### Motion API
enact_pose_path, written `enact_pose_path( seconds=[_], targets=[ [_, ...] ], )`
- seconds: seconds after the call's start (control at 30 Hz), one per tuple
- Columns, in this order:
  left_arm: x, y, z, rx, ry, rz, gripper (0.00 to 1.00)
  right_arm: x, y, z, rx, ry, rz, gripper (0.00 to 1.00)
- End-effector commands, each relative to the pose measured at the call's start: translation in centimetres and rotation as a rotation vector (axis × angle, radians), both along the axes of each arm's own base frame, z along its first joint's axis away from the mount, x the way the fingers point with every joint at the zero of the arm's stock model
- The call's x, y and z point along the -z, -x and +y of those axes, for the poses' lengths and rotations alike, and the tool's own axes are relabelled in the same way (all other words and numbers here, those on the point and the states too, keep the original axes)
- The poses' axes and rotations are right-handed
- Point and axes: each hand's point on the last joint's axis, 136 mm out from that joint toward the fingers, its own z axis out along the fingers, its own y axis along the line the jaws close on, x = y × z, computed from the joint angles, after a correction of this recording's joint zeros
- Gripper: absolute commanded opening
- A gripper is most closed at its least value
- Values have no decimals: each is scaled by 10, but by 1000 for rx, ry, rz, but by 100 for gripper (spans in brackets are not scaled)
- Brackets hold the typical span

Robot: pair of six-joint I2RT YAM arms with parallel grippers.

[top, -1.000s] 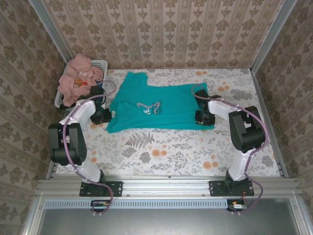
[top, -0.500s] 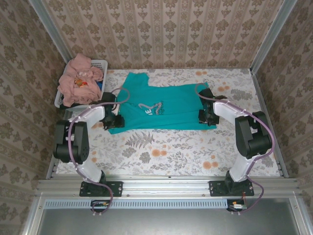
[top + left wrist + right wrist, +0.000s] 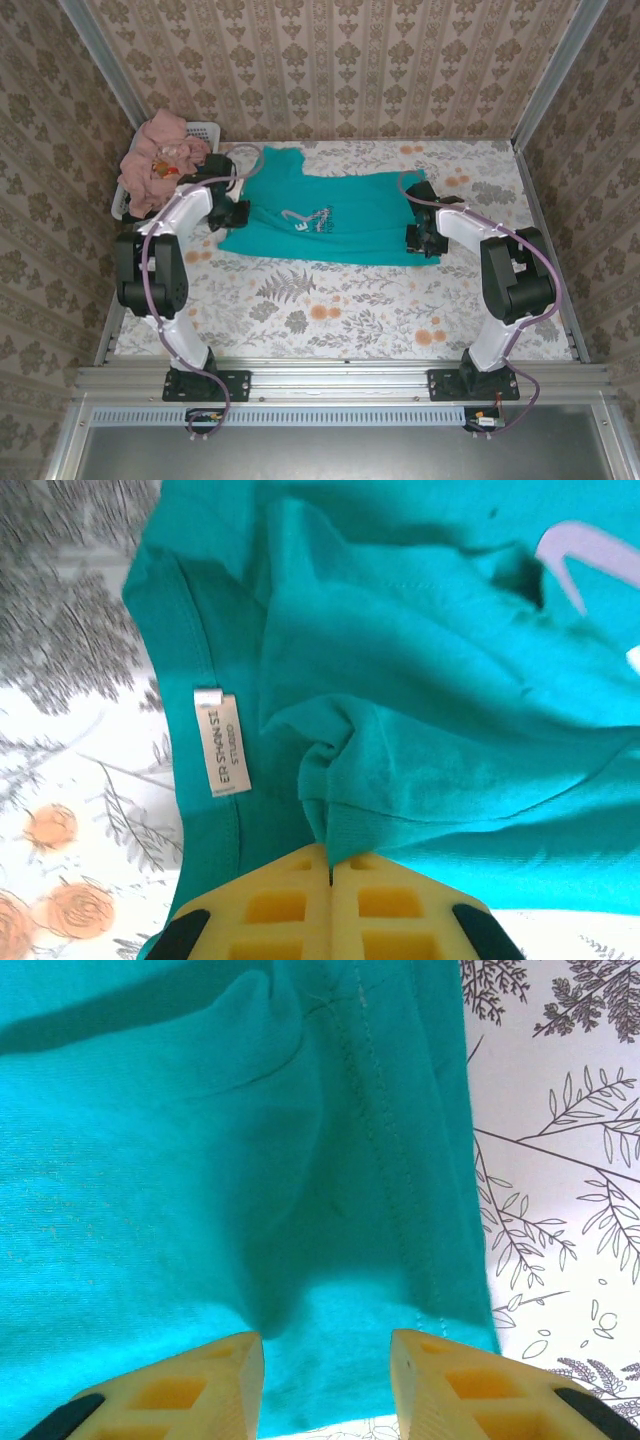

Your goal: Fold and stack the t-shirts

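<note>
A teal-green t-shirt with white print lies spread across the middle of the table. My left gripper is at its left end. In the left wrist view that gripper is shut on a bunched fold of the teal cloth, beside the white neck label. My right gripper stands at the shirt's right end. Its yellow fingers are apart, with the stitched hem of the teal cloth lying flat between them. Salmon-pink t-shirts are heaped at the back left.
The pink heap fills a white slotted basket in the back left corner, close to my left arm. The flowered table cover is bare in front of the teal shirt. Patterned walls close in the back and both sides.
My left gripper has moved away from the near-left corner toward the back along the shirt's left end and has shut on a fold of it. The right gripper has barely moved.
</note>
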Motion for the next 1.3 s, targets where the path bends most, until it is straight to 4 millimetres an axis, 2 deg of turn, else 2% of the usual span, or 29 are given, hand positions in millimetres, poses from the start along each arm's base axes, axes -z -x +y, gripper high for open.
enact_pose_path(
  seconds=[0.0,0.03,0.07,0.1,0.3,0.47,0.6,0.63,0.7,0.77,0.9,0.97,1.1,1.27],
  targets=[
    [32,7,11,26,-65,137,6,3,2,-2,-5,11,1,40],
    [38,8,15,11,-79,159,12,2,1,-2,-6,9,-2,40],
    [41,10,18,-3,-84,170,24,2,2,-2,-7,9,-1,40],
    [43,13,19,-16,-83,171,31,2,3,-3,-6,10,-1,40],
    [34,35,32,-125,-42,104,49,-1,4,0,-9,-3,-10,40],
    [53,52,28,-129,-11,136,53,0,6,2,-9,-15,-11,40],
    [74,59,28,-121,-10,208,39,2,6,0,-10,-5,-6,40],
    [76,62,28,-121,-11,217,32,2,7,0,-9,-3,-5,40],
    [74,66,30,-123,-15,222,11,2,8,-2,-3,4,0,40],
    [65,72,32,-131,-20,214,0,2,9,-5,7,14,5,40],
    [40,82,40,-167,-22,143,0,4,12,-8,19,22,18,40],
    [34,85,43,-190,-5,122,0,6,12,-9,22,23,24,40],
    [39,87,48,-238,52,128,0,9,13,-13,27,33,41,40],
    [51,103,63,-312,56,164,0,8,20,-25,48,53,52,39]
  ],
)
